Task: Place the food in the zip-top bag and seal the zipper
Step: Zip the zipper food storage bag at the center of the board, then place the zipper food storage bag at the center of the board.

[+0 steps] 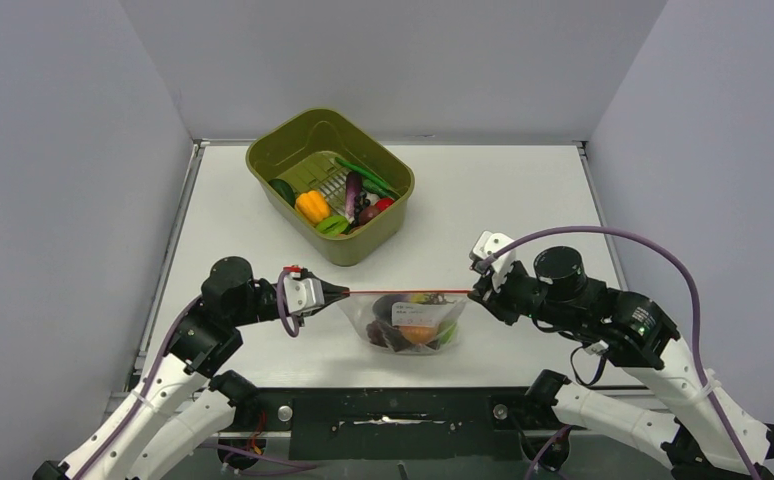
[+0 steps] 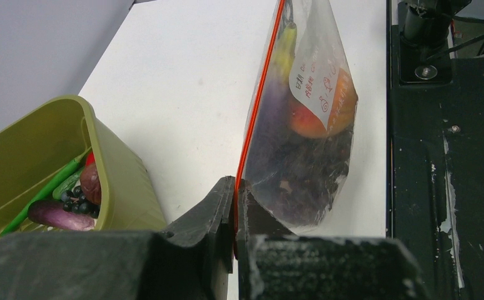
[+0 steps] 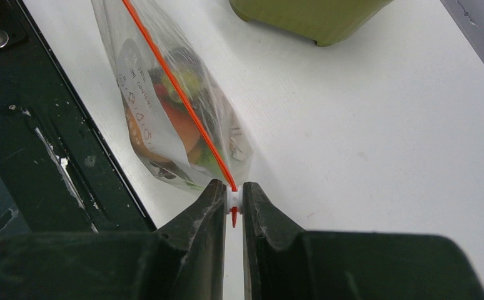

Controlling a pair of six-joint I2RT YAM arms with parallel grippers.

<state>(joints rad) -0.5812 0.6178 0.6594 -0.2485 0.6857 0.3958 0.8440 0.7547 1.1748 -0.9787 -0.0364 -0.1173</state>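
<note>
Left gripper (image 2: pixel 235 184): jaws closed tight on the left end of the zipper (image 1: pixel 403 292). Right gripper (image 3: pixel 234 190): jaws closed on the right end, with a small white piece (image 3: pixel 234 199) pinched between the pads; possibly a slider, could not tell. The red-orange strip was drawn straight and taut between the two grippers.

Zip-top bag (image 1: pixel 408 325) hung below the strip, near the near edge of the worktop (image 1: pixel 523 200) at about its middle. Its belly appeared to rest on the surface.

Step in hand, as judged: closing the seal. To do it well, keep the strip taut and level, hold one end fixed, and run the pinch along the whole length. The pinch should stay on the strip itself, not on the film below. Whether the track was already mated could not be read from these views.

Contents of the bag: an orange round fruit (image 2: pixel 317 119), dark purple pieces, some green; a white handwritten label (image 1: pixel 415 313) on its side.

Olive-green tub (image 1: pixel 363 245), toward the far edge and left of centre, held a yellow-orange pepper (image 1: pixel 312 205), an eggplant (image 1: pixel 352 187), green beans (image 1: pixel 363 175) and grapes (image 2: pixel 77 199).
</note>
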